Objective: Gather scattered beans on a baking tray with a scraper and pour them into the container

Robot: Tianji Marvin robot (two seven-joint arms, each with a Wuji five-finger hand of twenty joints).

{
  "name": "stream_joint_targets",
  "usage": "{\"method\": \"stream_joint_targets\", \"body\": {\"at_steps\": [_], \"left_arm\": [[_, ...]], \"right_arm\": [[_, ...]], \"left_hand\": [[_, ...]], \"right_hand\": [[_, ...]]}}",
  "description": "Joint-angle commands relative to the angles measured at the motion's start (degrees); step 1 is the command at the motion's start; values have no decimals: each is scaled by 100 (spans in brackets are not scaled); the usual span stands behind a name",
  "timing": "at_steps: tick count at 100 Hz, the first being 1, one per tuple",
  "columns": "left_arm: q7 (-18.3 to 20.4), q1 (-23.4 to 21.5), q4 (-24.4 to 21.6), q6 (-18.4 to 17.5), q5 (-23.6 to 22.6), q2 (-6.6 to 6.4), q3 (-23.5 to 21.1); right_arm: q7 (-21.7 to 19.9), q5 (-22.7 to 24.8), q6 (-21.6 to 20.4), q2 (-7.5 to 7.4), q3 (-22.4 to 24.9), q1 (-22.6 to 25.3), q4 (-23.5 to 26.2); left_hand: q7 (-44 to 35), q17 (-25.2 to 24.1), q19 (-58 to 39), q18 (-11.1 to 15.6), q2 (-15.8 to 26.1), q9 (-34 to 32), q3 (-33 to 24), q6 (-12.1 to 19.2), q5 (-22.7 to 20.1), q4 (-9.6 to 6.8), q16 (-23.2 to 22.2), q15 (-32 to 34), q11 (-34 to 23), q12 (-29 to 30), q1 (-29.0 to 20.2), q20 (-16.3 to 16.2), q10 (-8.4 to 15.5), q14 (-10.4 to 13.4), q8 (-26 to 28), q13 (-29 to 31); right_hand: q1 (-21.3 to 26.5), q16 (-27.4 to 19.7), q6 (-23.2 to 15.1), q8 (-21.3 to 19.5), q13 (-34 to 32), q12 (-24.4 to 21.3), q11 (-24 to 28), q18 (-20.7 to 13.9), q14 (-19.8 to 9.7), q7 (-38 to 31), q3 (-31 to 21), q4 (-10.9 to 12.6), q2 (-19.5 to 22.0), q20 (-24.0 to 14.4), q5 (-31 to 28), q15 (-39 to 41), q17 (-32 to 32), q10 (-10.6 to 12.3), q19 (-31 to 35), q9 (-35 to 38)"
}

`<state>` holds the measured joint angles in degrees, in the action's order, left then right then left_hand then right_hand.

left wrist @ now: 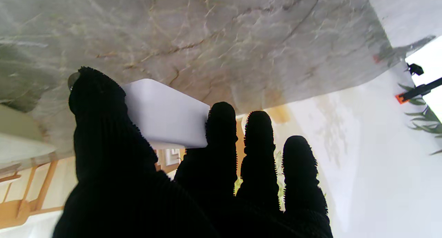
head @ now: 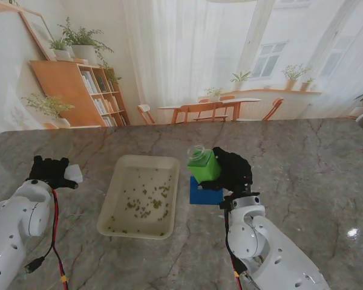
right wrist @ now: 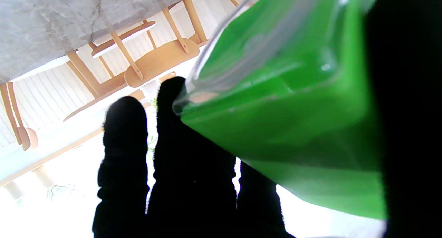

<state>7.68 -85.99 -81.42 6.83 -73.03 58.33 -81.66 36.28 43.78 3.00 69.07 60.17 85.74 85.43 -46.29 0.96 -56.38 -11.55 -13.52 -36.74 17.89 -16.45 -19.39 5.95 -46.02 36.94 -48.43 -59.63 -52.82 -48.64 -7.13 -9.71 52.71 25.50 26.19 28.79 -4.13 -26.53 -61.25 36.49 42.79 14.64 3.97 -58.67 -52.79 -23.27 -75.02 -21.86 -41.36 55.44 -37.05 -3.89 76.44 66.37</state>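
Veined marble table, glossy finish

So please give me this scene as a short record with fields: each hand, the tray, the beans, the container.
left hand: left of the tray, shut on the white scraper
right hand: right of the tray, shut on the green container
container: lifted and tilted, over a blue block
baking tray: flat on the marble table, between the hands
beans: scattered inside the tray, not yet gathered
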Motion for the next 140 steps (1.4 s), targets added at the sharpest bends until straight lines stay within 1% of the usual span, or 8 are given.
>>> {"method": "stream_joint_targets", "body": {"at_steps": [1,31,56,71,81,97,115,140], "left_arm": [[-15,145,245,65,77,-29,102],[-45,942,1284,394,553,-67,863],[28,1342,1722,578,832,-78,1338],[212,1416,1780,663,949,-83,1472],[297,1444,1798,749,1061,-76,1525],[535,1407,1704,754,1174,-79,1484],[681,1261,1468,671,1269,-66,1270],[704,948,953,390,1178,-44,824]], "right_arm": [[-103,16,-4,-15,-32,-18,-20],[-130,65,-9,-28,-96,-42,-40],[-109,78,-10,-28,-86,-33,-51],[-112,62,-1,-26,-76,-28,-52],[-114,63,-10,-27,-76,-27,-55],[-104,64,-14,-27,-63,-23,-61],[-106,60,-10,-27,-50,-16,-63],[-112,47,1,-27,-26,-5,-64]], "left_hand": [[-1436,-160,68,102,1121,205,-1584,1015,-311,-329,49,67,-21,30,-1177,124,613,40,179,-171],[-1285,-239,67,125,1093,369,-1586,986,-175,-332,123,2,153,178,-1324,150,540,22,-61,-286],[-850,-241,36,132,1015,422,-1581,999,-133,-332,269,-126,574,-4,-1386,219,468,-33,-297,-334],[1136,-309,211,0,1100,788,-1583,628,-213,-352,822,-808,1866,1661,-895,397,97,-58,-753,-440],[2532,-402,406,-84,1323,1020,-1584,297,-224,-434,1150,-1269,2855,2475,-432,507,-96,-124,-1500,-582],[4010,-605,1305,-435,1259,1540,-1593,-287,341,-458,1831,-2151,4010,3428,258,957,-452,-328,-2278,-1028],[4544,-693,2715,-729,1303,2269,-1600,-823,1150,-482,2372,-2778,4537,3983,905,1367,-754,-518,-2806,-1655],[4779,-781,3837,-735,1598,2990,-1598,-961,1131,-490,2680,-3043,4688,4352,1322,1238,-931,-518,-4083,-2167]], "right_hand": [[998,30,-1428,-252,-113,59,322,-92,-502,-1137,-2678,466,982,66,-391,143,46,451,41,185],[989,40,-1433,-264,-116,69,321,-92,-510,-1133,-2684,471,981,66,-391,141,46,456,41,186],[988,47,-1433,-271,-120,72,321,-103,-508,-1131,-2693,473,976,66,-397,142,41,452,41,192],[985,51,-1433,-277,-118,77,323,-96,-507,-1127,-2688,474,982,66,-387,142,45,446,38,190],[984,53,-1424,-281,-118,79,324,-90,-513,-1128,-2689,477,987,66,-388,144,46,441,38,189],[984,62,-1428,-288,-116,83,327,-94,-503,-1124,-2689,480,986,66,-391,154,44,434,40,188],[982,63,-1420,-298,-113,86,329,-87,-505,-1120,-2686,481,998,65,-382,156,49,427,39,187],[988,61,-1428,-320,-86,98,326,-92,-506,-1109,-2656,498,1072,66,-337,146,58,438,35,151]]}}
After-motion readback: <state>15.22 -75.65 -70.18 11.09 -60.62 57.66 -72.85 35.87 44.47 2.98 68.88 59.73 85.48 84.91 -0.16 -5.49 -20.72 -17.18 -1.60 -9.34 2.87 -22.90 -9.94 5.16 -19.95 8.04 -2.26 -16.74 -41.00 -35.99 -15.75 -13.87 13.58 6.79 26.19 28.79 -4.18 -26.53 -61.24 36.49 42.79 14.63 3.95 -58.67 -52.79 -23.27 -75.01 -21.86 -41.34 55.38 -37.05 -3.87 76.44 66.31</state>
